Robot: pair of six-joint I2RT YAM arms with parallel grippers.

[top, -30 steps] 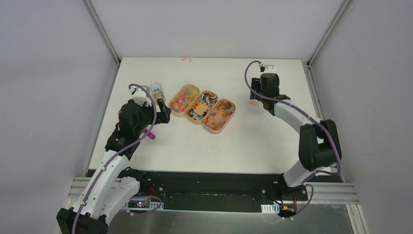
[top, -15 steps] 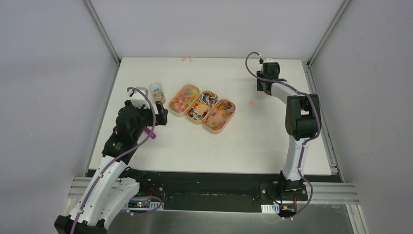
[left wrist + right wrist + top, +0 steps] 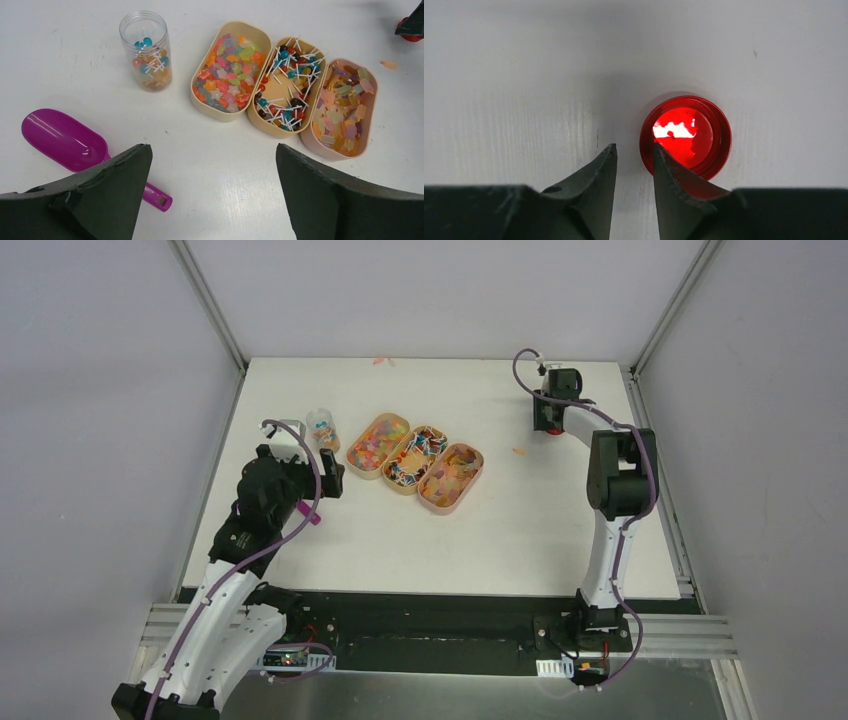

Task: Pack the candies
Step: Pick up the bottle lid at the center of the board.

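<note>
The candies fill three oval trays mid-table: mixed bright bits, small stick sweets and translucent gummies; from above the trays lie side by side. A clear jar left of them stands upright and holds a few candies. My left gripper hangs open over bare table, near the trays, with nothing between its jaws. At the far right my right gripper is down at a red round lid. Its jaws stand narrowly apart, the right fingertip over the lid's left rim, the left one on bare table.
A magenta scoop lies on the table left of my left gripper. One loose candy rests between the trays and the red lid. A few bits lie at the far table edge. Metal frame posts stand at the back corners.
My right arm has swung out to the far right and come down at the red lid, its jaws narrowing. The left arm drew back slightly from the jar and stays open.
</note>
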